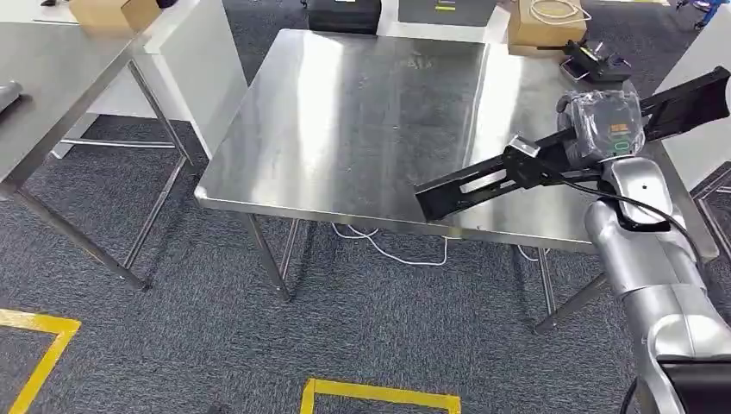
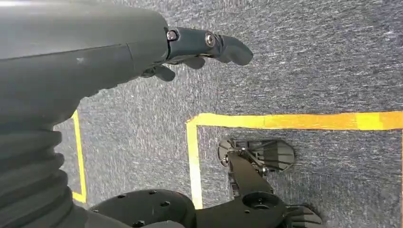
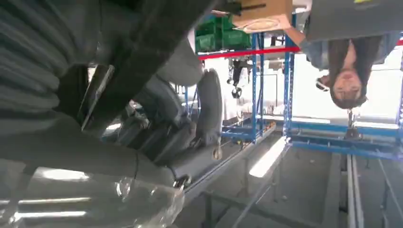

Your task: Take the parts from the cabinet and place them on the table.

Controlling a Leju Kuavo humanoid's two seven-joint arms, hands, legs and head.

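- The surface point(image 1: 362, 121), a bare steel square, lies ahead of the robot and below the part; its near edge runs under the part's lower end, so the coming move looks like a short carry forward and down.
- The part point(image 1: 483, 183) is a long black bracket held in the air, its long axis running from low near the surface's front edge up and to the right, past the wrist to a broad black end beyond the surface's right side. It is tilted, not level, and I cannot tell whether its low tip touches the steel or hangs just above it.
- The right arm point(image 1: 655, 259) comes in from below at the right, beside the surface's right corner; it is the arm nearer the surface, and the one carrying the load.
- The right hand point(image 1: 599, 125), wrapped in clear plastic, grips the part around its middle, so the bracket sticks out on both sides of the hand. The right wrist view shows dark fingers point(image 3: 209, 107) curled by the black bar.
- The left hand point(image 2: 199, 50) hangs over the carpet well away from the surface, holding nothing; its fingers look loosely extended.
- Judged from this, lowering and levelling the bracket matters more than reach.
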